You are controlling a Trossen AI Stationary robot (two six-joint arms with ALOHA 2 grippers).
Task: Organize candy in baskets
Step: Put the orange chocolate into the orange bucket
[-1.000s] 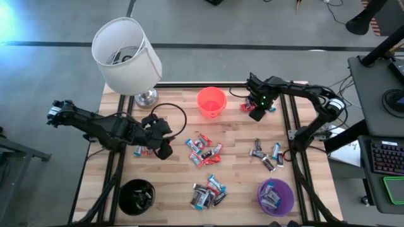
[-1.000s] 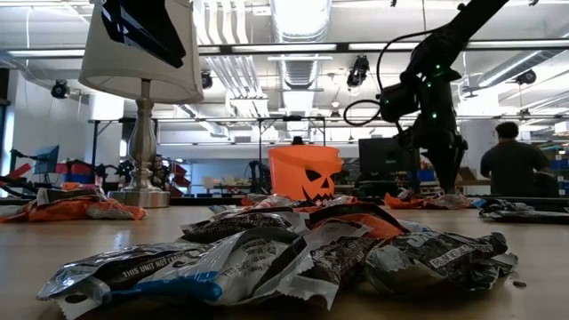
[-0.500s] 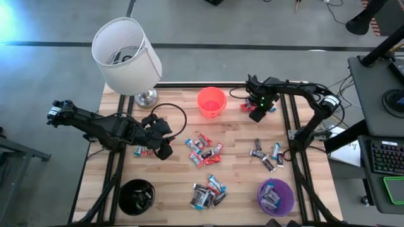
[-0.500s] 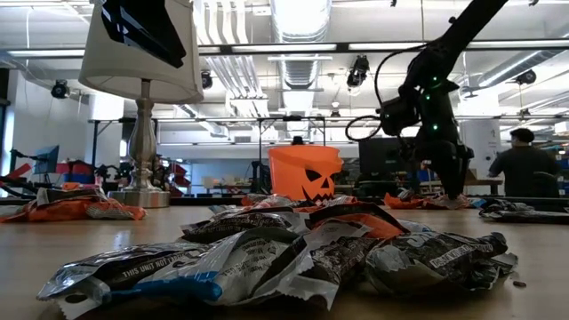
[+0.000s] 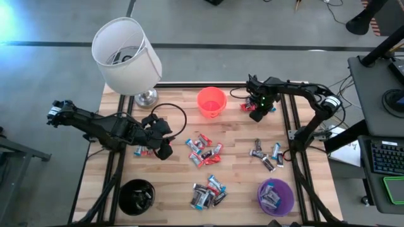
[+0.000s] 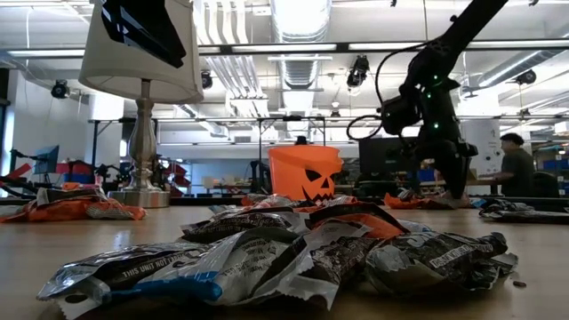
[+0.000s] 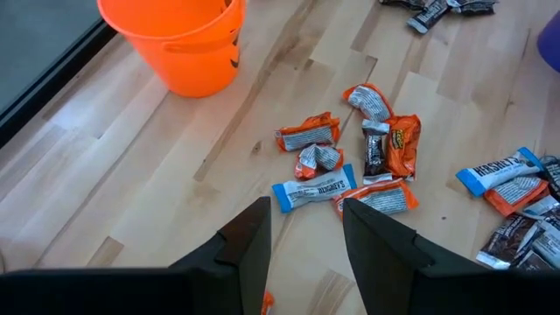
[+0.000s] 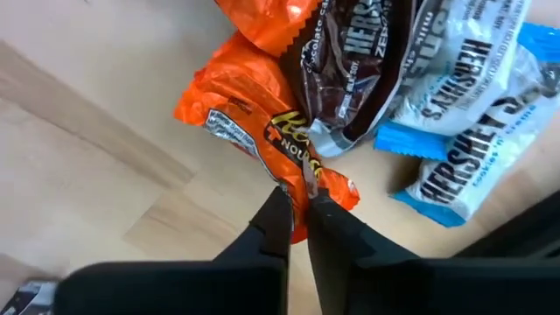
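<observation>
Broadly, by descending size:

Table [image 5: 240, 189]: pale wood planks, carrying all items below.

Lamp [image 5: 126, 55]: white shade on a silver base, at the far left corner of the table.

Left arm: lying over the table's left edge; left gripper [image 5: 165, 146] with fingers apart and nothing between them, near two candies at the left side. Its wrist view looks across a scatter of wrappers toward the orange bucket.

Right arm: reaching to the far right of the table; right gripper [image 8: 297, 214] lowered onto a small heap just right of the orange bucket, fingers pinched together on the edge of an orange-wrapped candy [image 8: 254, 114]. A brown wrapper and white-and-blue wrappers lie against that candy.

Orange bucket [image 5: 211, 102]: far centre, jack-o'-lantern face, upright.

Purple bucket [image 5: 276, 197]: near right corner, several candies inside.

Black bucket [image 5: 136, 197]: near left corner, contents hard to tell.

Loose candy: one cluster mid-table [image 5: 203, 149], one near the front edge [image 5: 208, 192], one toward the right edge [image 5: 266, 154].
</observation>
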